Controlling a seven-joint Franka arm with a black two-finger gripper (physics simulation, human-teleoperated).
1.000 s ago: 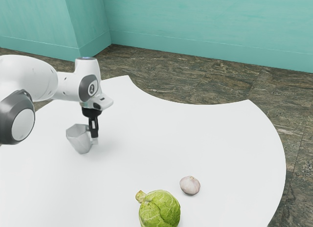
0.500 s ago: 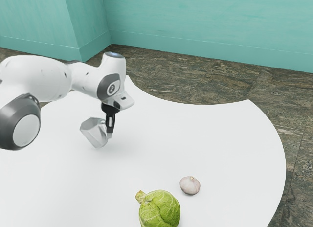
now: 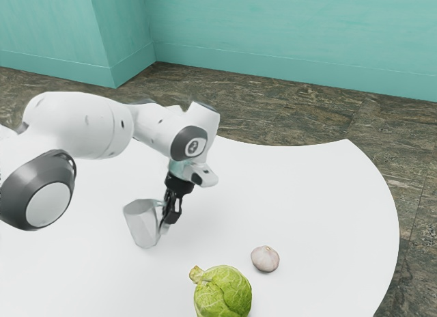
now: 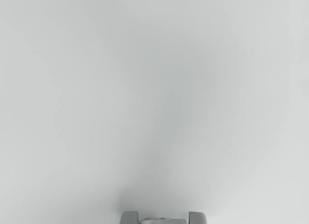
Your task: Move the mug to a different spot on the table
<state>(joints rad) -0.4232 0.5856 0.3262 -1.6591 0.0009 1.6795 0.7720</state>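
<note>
Teal walls and a dark stone floor surround the white table (image 3: 321, 194), where the arm's black gripper (image 3: 171, 213) is clamped on the handle of a grey mug (image 3: 142, 225). The mug hangs tilted, behind the cabbage (image 3: 222, 292) and toward the exterior view's left of it, clearly apart; whether it touches the table cannot be told. A garlic (image 3: 265, 258) lies just beside the cabbage, toward the exterior view's right.

Teal walls (image 3: 287, 23) meet mottled stone floor (image 3: 293, 108) around white table (image 3: 307, 208).
</note>
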